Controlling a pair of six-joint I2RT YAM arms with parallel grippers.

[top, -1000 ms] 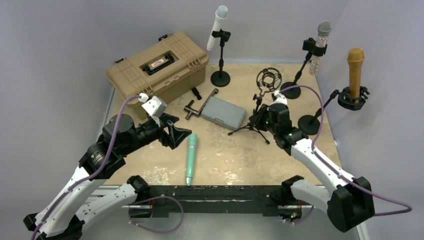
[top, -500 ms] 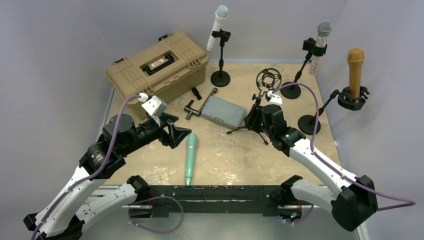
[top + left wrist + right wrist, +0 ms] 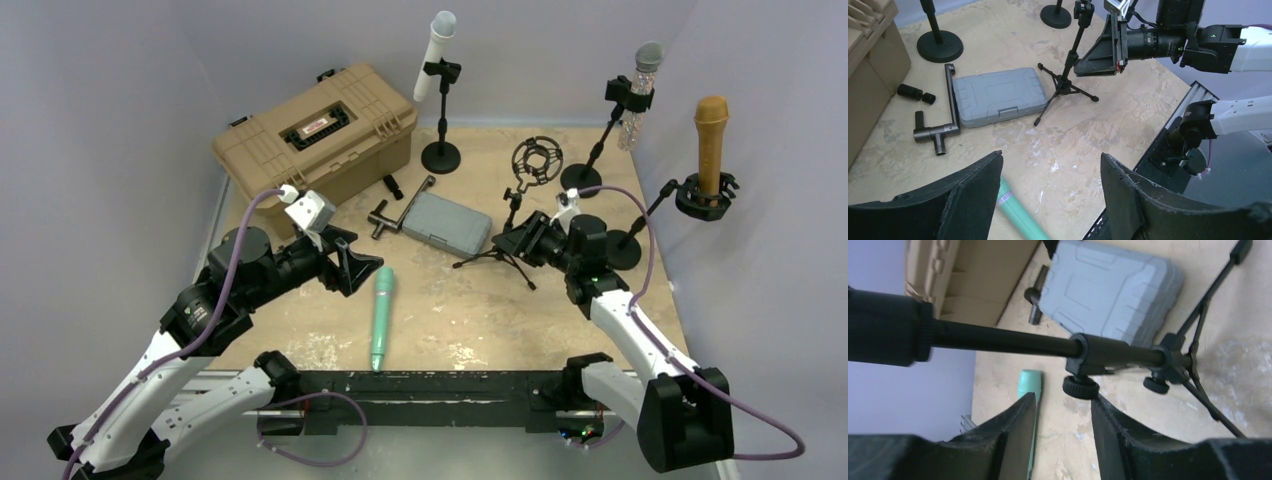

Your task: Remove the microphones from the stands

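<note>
The green microphone (image 3: 382, 318) lies flat on the table, free of any stand. It also shows in the left wrist view (image 3: 1020, 215) and the right wrist view (image 3: 1028, 385). The black tripod stand (image 3: 513, 215) holds an empty ring mount (image 3: 536, 158). My left gripper (image 3: 355, 265) is open and empty just left of the microphone's head, and in its own view (image 3: 1050, 167) the microphone shows below, between the fingers. My right gripper (image 3: 507, 241) is open at the tripod's pole. In its own view (image 3: 1063, 402) the pole (image 3: 1048, 345) crosses just beyond the fingertips, not gripped.
A tan case (image 3: 315, 130) stands back left. A grey case (image 3: 447, 225) and a T-wrench (image 3: 395, 212) lie mid-table. A white microphone (image 3: 436, 55), a silver-headed one (image 3: 640, 90) and a brown one (image 3: 711, 140) stand on other stands at the back and right.
My right wrist has swung back to the right while its fingertips stayed at the tripod's pole. The left arm and the green microphone have not moved.
</note>
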